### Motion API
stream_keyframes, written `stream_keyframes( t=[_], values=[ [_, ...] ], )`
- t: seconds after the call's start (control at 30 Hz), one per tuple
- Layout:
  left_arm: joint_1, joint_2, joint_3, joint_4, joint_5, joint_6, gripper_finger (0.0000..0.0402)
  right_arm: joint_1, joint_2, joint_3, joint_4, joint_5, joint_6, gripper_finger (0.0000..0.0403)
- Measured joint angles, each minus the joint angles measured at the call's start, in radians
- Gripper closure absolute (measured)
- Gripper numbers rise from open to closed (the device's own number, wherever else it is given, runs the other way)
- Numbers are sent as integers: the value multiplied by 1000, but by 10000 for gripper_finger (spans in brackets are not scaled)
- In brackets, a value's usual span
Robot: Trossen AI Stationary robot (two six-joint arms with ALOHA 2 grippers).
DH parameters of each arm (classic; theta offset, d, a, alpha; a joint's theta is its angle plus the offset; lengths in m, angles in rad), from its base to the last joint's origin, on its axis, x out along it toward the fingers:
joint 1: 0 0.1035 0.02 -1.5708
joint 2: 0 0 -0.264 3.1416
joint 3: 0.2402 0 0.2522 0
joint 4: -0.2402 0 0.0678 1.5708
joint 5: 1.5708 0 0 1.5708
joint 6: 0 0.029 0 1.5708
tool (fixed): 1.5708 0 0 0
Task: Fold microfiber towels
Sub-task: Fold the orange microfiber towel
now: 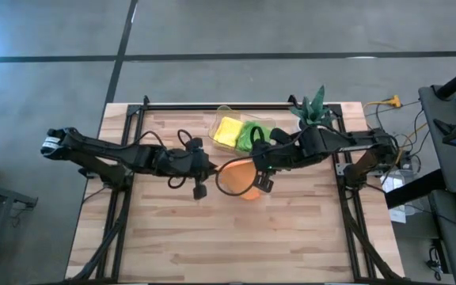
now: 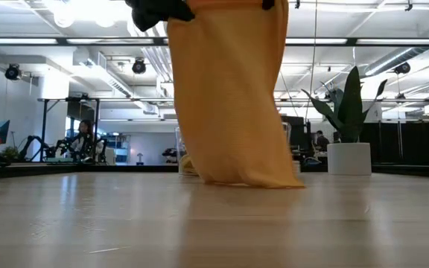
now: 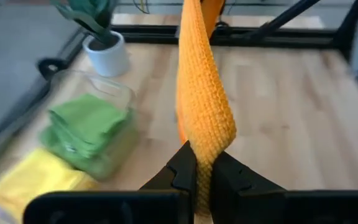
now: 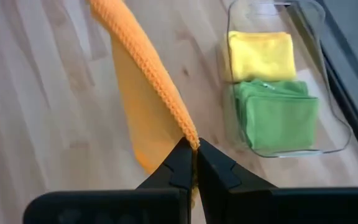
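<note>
Orange towel point(image 2: 233, 97) held up above the middle of the wooden table point(image 1: 212, 237), stretched between both arms and hanging down as a broad sheet. Lower edge just touching the tabletop in the low view, bunched a little there. Top edge pulled taut between the two grips, seen from above as a broad orange patch point(image 1: 236, 162) with the cloth bulging out below the grippers.

Left gripper point(image 3: 204, 171) pinched tight on one upper corner of the orange towel point(image 3: 204, 99), fingers pressed together with the cloth squeezed between them. Positioned over the table's centre, left of the cloth.

Right gripper point(image 4: 194, 158) likewise clamped on the other upper corner of the orange towel point(image 4: 145, 106), fingers closed on the thin edge. Positioned just right of the table's centre, close to the tray.

Clear plastic tray point(image 4: 328, 134) at the far edge of the table, just behind the hanging cloth. Inside it, a folded yellow towel point(image 4: 260, 55) at one end and a stack of folded green towels point(image 4: 277, 115) right beside it, touching. Same pair visible from the other wrist: yellow towel point(image 3: 33, 180), green towels point(image 3: 86, 130).

Spiky plant point(image 2: 348, 97) in a white pot point(image 2: 348, 158) at the far right corner of the table, just beside the tray.
</note>
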Motion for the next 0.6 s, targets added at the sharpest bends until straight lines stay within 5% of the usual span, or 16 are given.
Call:
stream_keyframes(
  t=[0.6],
  values=[
    [151, 2, -2, 21, -38, 178, 393, -87, 1, -23, 8, 225, -100, 394]
  ],
)
